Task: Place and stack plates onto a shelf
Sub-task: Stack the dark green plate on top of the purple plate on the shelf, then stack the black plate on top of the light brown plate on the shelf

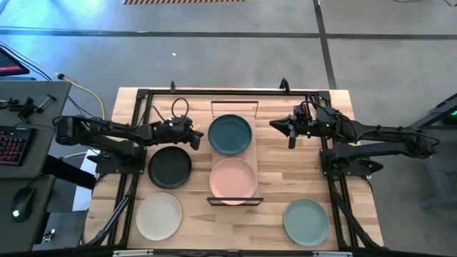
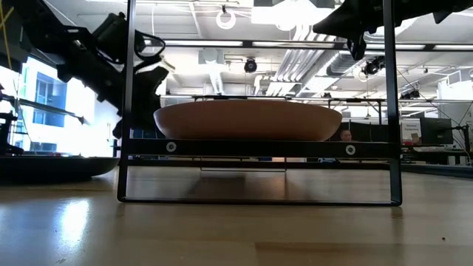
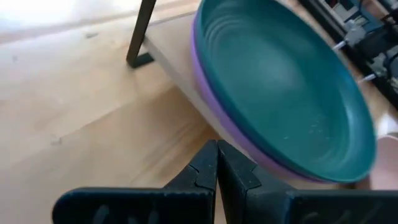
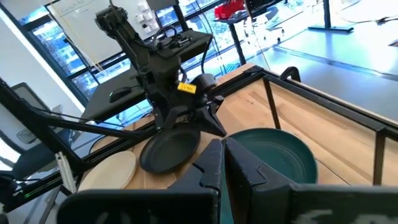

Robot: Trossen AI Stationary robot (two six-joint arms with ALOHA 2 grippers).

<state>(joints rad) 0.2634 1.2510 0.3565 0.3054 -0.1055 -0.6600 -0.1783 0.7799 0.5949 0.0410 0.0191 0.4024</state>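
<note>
L gripper (image 1: 196, 135) jaws clenched, empty | R gripper (image 1: 275, 126) same | teal plate (image 1: 230, 134) on shelf (image 1: 254, 165)

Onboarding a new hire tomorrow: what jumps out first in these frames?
The shelf at table centre, holding a dark teal plate stacked on a purple plate at its far end and a pink plate at its near end. Both tools flank the teal plate, shut and empty: left tool, right tool. Black, cream-white and pale green plates wait on the table.
</note>
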